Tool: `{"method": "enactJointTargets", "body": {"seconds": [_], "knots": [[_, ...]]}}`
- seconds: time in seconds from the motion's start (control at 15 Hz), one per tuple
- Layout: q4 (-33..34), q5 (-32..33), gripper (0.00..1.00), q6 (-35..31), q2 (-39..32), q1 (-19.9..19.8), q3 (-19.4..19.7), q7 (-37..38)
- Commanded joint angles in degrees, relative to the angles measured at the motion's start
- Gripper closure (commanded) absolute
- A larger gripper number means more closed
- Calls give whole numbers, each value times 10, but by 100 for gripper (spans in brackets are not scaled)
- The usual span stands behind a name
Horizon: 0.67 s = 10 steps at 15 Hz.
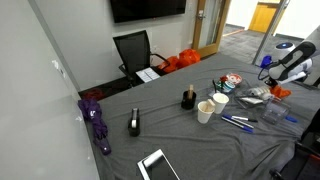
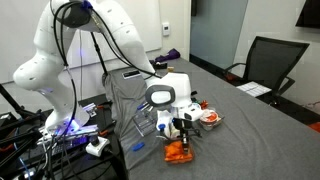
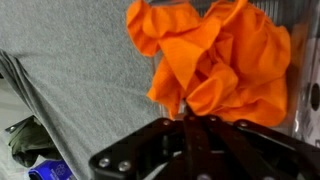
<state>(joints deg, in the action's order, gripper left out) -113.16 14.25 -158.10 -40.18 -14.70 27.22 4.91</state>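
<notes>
The crumpled orange fabric wad [image 3: 222,58] fills the upper right of the wrist view, bunched in loose folds over the grey cloth-covered worktop [image 3: 70,70]. The jaws come in from the bottom of that view and are drawn nearly together, pinching a fold at the wad's lower edge. In an exterior view the wad [image 2: 179,152] rests on the worktop close to its near edge, directly under the jaws, which point down at a tilt from the white robot arm [image 2: 110,35]. In an exterior view the same wad [image 1: 280,92] shows as a small orange patch at the far right end of the worktop [image 1: 180,140].

Further along stand two white paper cups [image 1: 206,111], close together, with a short black cylinder [image 1: 188,98] just beside them and several blue pens [image 1: 237,122] lying near the cups. A small upright black object [image 1: 135,123] stands well apart from these, toward the wall. A purple folded item [image 1: 97,122] lies at that end, and a white-framed flat tablet [image 1: 157,165] lies at the near edge. Beyond the worktop stands a black office chair [image 1: 135,50].
</notes>
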Motion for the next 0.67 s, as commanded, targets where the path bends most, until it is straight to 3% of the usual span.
{"method": "enactJointTargets", "body": {"seconds": [0.0,0.6], "knots": [[-21,-8,100,36,49,-3,-14,-18],[-25,-55,100,125,113,-41,-80,-72]]}}
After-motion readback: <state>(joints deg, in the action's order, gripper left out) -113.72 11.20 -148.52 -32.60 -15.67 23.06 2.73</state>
